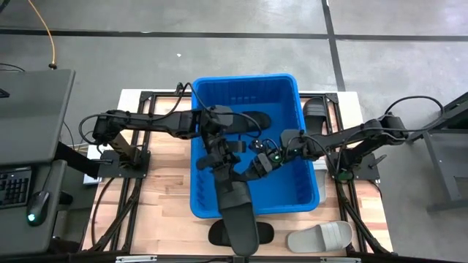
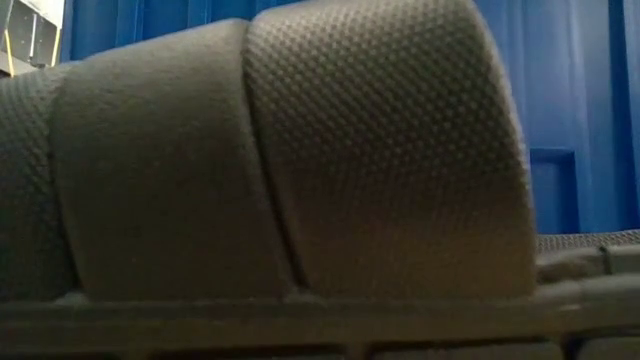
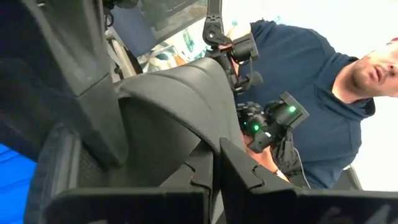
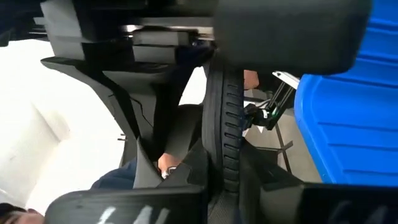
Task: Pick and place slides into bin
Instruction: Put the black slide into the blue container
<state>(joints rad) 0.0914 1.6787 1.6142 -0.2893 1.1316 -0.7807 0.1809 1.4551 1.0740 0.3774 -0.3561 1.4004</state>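
A black slide point(image 1: 238, 212) is held high over the blue bin point(image 1: 285, 88), reaching out past the bin's near wall. My left gripper point(image 1: 219, 157) and my right gripper point(image 1: 252, 169) are both shut on its far end, coming from opposite sides. A second black slide point(image 1: 248, 117) lies inside the bin on its floor. Another black slide point(image 1: 219, 232) lies on the table in front of the bin and fills the low view point(image 2: 280, 160). A light grey slide point(image 1: 319, 235) lies sole-down at the near right. My left gripper pinches a thin curved part of the black slide point(image 3: 199, 140) between its two fingers; whether it is strap or sole, I cannot tell. The fingers come level from the table's left. The slide is lifted clear. My right gripper pinches the slide's sole by its ribbed edge point(image 4: 225, 143), which runs between the two fingers. The fingers come about level from the table's right, close beside the left gripper. The slide is clear of the bin and table.
A further black slide point(image 1: 314, 109) lies on the table to the right of the bin, at the far side. A person in a dark blue top point(image 3: 311, 93) stands in front of the table. Bare wood point(image 1: 164, 204) shows left of the bin.
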